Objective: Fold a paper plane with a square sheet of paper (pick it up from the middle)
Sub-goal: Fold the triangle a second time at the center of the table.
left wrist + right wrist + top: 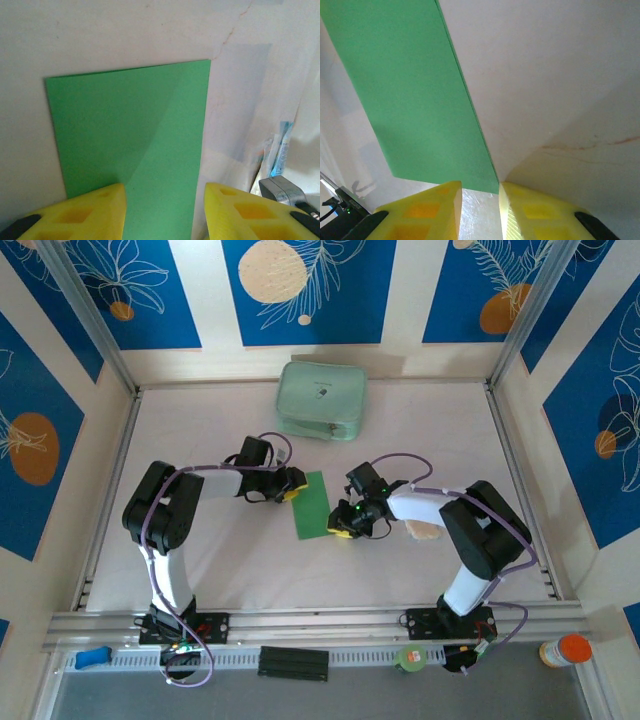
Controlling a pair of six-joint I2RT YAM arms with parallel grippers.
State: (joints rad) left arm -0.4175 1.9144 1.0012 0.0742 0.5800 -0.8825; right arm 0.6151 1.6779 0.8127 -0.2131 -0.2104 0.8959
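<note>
Centrally, green sheet [312, 505] flat, left pincer [165, 192] apart at edge, right pincer [480, 187] apart at corner

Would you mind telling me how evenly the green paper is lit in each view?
Top external: the green paper looks evenly lit. Left wrist: a diagonal line splits it into a darker left part and a lighter right wedge. Right wrist: uniform green, with soft shadow on the table beside it.
</note>
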